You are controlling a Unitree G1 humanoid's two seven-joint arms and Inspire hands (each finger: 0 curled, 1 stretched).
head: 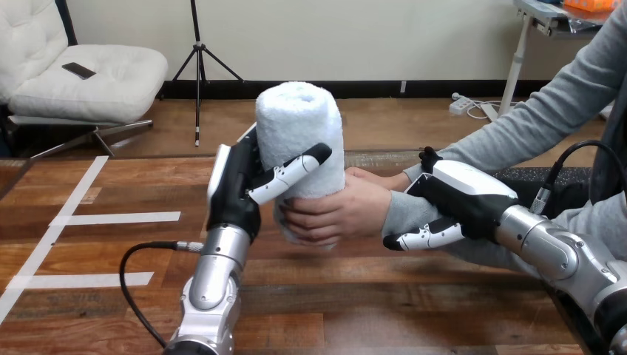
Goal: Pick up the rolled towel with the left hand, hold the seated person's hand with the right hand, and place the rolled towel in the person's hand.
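the left robot hand grips the upright towel above the surface, thumb across its front. the person's hand wraps the towel's lower part. the right robot hand clasps the person's wrist, fingers over, thumb under.

Lower part of rolled towel behind person's hand, grasp of right robot hand on wrist unclear

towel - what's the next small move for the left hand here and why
Probably ease the left hand open and let go. The towel stands upright with the person's hand already wrapped round its lower part, and the right hand clasps the person's wrist, so the handover looks nearly done.
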